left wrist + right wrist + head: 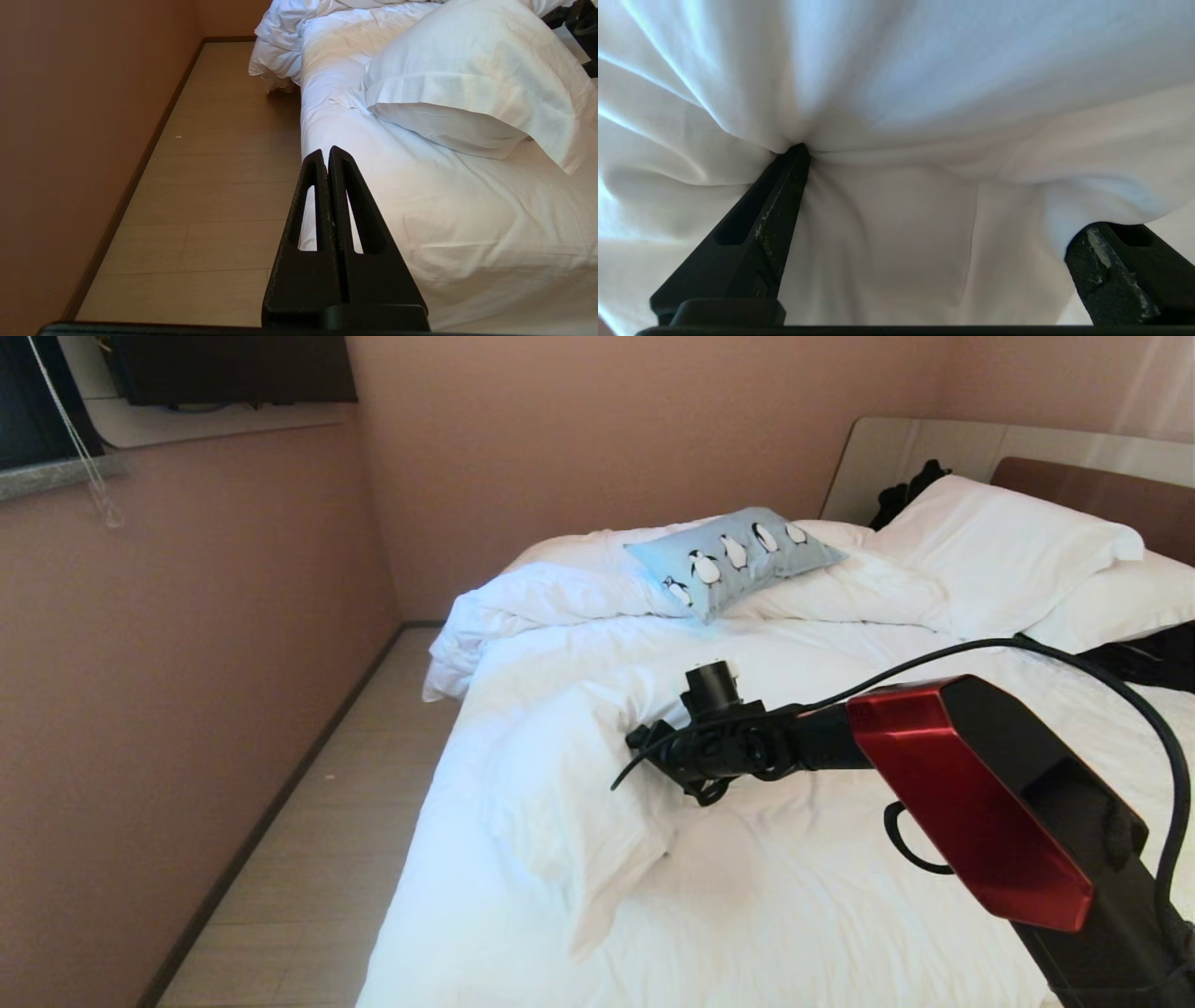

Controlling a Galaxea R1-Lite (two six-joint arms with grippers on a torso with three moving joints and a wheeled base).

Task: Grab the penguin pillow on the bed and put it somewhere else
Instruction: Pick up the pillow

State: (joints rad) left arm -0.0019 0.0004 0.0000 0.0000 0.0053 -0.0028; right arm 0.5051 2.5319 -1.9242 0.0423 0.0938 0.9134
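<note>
The penguin pillow [734, 558] lies on the bed [794, 859] beyond my right gripper [667, 751], farther up toward the headboard [1102, 495], propped on the bunched duvet [541, 607] and well apart from my fingers. To my left, off the mattress edge, my left gripper [327, 156] hangs parked over the floor [210, 186] with its fingers pressed together and nothing between them. Moving right, a white pillow [560, 775] sits directly under and ahead of my right hand, and my spread fingertips [796, 156] press into white cloth, one denting a fold, the other half-covered by it; nothing is gripped. Farther right and beyond, two more white pillows [1008, 551] lean at the headboard. By my judgement I am at the white pillow, so the right gripper should stay there and close on its cloth. Closing only once the white pillow's fabric fills the gap should keep sheet out of the pinch.
</note>
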